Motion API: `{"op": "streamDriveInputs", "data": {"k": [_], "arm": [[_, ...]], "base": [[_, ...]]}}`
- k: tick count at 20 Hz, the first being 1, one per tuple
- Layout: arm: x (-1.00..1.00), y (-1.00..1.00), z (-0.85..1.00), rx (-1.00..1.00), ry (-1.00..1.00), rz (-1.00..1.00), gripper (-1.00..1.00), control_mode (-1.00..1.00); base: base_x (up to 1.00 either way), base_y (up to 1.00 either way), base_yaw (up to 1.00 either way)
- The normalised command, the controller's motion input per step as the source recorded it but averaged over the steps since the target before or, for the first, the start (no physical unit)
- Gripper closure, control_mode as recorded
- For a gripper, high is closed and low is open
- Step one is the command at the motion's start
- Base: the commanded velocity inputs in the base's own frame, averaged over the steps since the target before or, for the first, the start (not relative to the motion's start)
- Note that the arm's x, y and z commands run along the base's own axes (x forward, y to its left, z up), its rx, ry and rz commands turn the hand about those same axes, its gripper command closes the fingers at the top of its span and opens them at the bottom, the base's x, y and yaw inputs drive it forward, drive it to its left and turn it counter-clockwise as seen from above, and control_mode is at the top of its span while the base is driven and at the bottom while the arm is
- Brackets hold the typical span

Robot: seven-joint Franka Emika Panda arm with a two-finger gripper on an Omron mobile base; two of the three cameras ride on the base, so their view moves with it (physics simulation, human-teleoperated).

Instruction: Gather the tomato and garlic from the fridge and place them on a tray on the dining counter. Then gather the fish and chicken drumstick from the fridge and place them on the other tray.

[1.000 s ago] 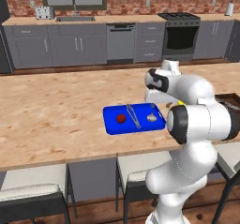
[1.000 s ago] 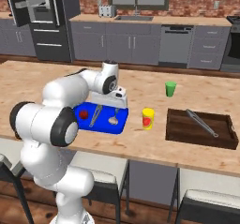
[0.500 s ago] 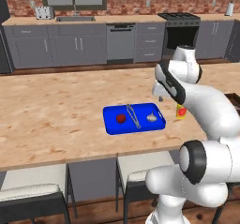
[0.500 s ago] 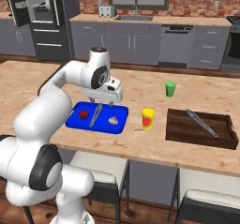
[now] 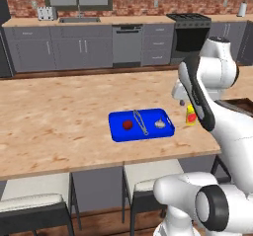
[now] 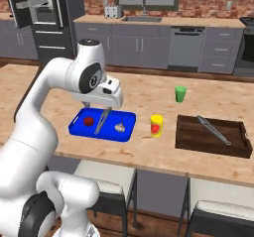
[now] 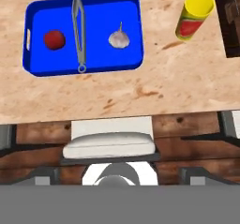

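So we've got the tomato [image 7: 54, 39] and the garlic [image 7: 117, 37] both lying in the blue tray [image 7: 126, 3], w/ a pair of metal tongs [image 7: 78, 33] between them, tray sitting near the front edge of the dining counter [image 5: 54, 126]. First half looks done to us; fish & drumstick aren't to be seen here, presumably in the fridge [image 6: 37, 20] at the far left of the room, door ajar. The gripper [image 6: 101, 113] hangs high on our side of the tray, right of its middle, jaws apart and holding nothing. The dark wooden tray [image 6: 238, 144] toward the counter's right end carries a 2nd pair of tongs [image 6: 213, 130] and nothing else, so that's where the meat goes, we'd judge. Risks from here: the elbow swings wide, so pulling away could clip the yellow can [image 6: 157, 126] standing between the two trays, or the green cup [image 6: 180, 93] further back, and tip either. The garlic is round-ish and could roll if the tray gets bumped. Later, fish is likely slippery and may slide from the jaws over the floor; tongs in the wooden tray leave less bare room to set things down. Surface: pale wood-grain counter, flat, stools w/ white cushions [image 5: 29, 202] tucked under the front edge. Room: grey cabinets, brick backsplash, sink, dishwasher, stove along the back wall.
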Motion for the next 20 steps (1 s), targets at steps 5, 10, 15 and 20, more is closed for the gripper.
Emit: {"op": "streamDriveInputs", "data": {"k": [5,10,15,20], "arm": [[-1.0,0.09,0.23,-0.06,-0.26,0.0,-1.0,-1.0],[-0.86,0.26,0.27,-0.03,-0.13,0.0,-1.0,-1.0],[-0.52,0.17,0.08,-0.03,-0.01,0.03,-1.0,-1.0],[-0.31,0.02,0.0,0.0,-0.02,0.03,-1.0,-1.0]], "base": [[0.0,0.0,0.0],[0.0,0.0,0.0],[0.0,0.0,0.0],[0.0,0.0,0.0]]}}
